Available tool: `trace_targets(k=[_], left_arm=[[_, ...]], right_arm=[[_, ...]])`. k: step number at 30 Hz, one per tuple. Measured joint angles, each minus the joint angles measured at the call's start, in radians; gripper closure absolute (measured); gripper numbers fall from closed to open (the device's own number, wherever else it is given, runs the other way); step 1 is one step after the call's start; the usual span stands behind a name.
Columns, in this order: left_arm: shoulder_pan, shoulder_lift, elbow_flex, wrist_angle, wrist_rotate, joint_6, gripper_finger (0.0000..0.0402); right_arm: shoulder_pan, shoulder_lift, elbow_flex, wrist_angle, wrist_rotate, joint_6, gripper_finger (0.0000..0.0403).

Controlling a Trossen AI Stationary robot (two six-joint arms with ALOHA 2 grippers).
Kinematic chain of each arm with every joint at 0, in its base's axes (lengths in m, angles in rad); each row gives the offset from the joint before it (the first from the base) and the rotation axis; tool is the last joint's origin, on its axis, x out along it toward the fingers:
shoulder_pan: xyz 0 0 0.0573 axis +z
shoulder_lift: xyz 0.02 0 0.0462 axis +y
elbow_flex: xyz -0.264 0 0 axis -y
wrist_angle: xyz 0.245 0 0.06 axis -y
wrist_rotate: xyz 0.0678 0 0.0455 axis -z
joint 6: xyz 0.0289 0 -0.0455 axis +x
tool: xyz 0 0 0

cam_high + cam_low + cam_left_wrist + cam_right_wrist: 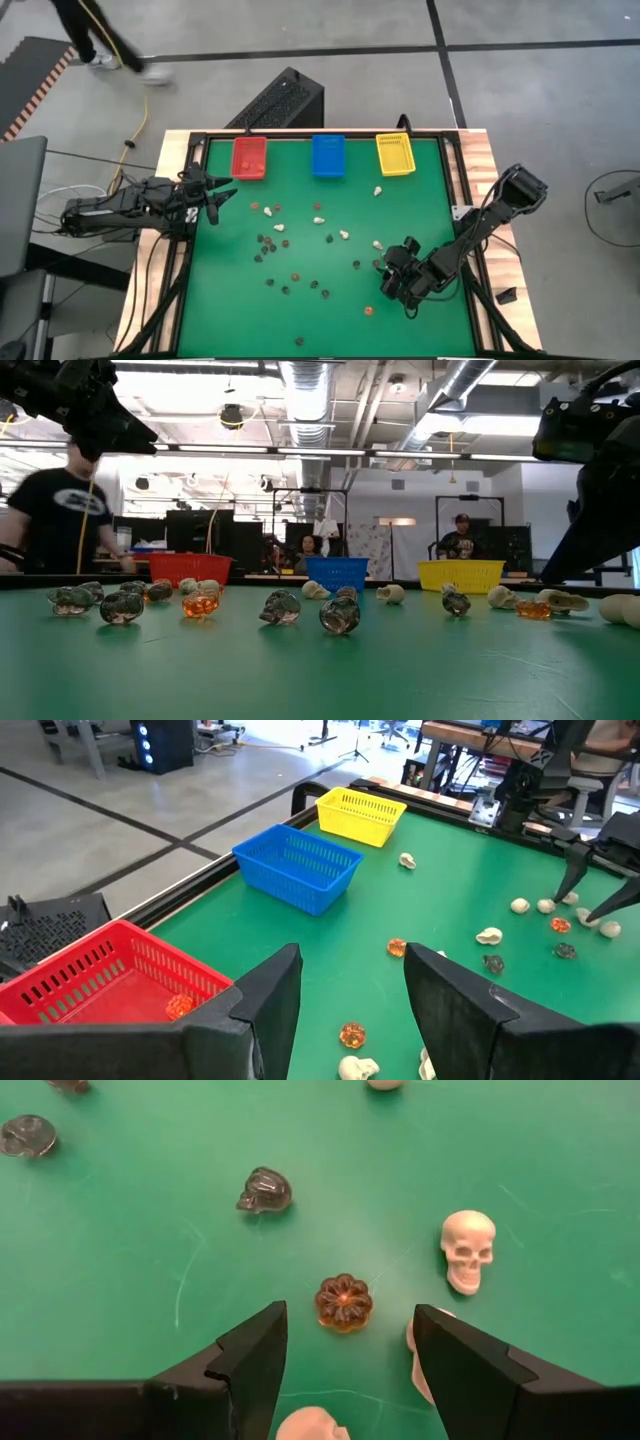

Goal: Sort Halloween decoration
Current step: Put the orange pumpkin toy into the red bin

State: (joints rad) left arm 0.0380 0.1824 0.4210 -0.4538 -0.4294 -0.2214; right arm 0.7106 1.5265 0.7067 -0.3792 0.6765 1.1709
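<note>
Tiny skulls and pumpkins in cream-white, dark and orange-brown lie scattered over the middle of the green mat (290, 250) and stand in a row in the low view (340, 615). My right gripper (347, 1312) (384, 272) is open and points down at the mat near the right edge. Its fingers stand on either side of an orange-brown pumpkin (343, 1302) without touching it. A cream skull (468, 1248) and a dark skull (265, 1190) lie close by. My left gripper (350, 970) (222, 195) is open and empty, beside the red bin (249, 157). That bin holds two orange trinkets (180, 1007).
Red, blue (328, 155) and yellow (394, 154) bins stand in a row along the mat's far edge. More cream trinkets (310, 1425) lie by my right fingers. A black box (285, 100) sits beyond the far edge. A person (60, 510) moves behind the table.
</note>
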Motion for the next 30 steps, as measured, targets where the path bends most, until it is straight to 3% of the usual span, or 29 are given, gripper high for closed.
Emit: trace_targets(k=[15,21,30], left_arm=[[0.000,0.000,0.000,0.000,0.000,0.000,0.0233],[0.000,0.000,0.000,0.000,0.000,0.000,0.0233],[0.000,0.000,0.000,0.000,0.000,0.000,0.0233]], right_arm=[[-0.026,0.000,0.000,0.021,-0.001,-0.028,0.0153],[-0.034,0.092,-0.002,0.084,-0.064,-0.030,0.0153],[-0.045,0.136,0.023,0.074,-0.059,-0.031,0.0153]])
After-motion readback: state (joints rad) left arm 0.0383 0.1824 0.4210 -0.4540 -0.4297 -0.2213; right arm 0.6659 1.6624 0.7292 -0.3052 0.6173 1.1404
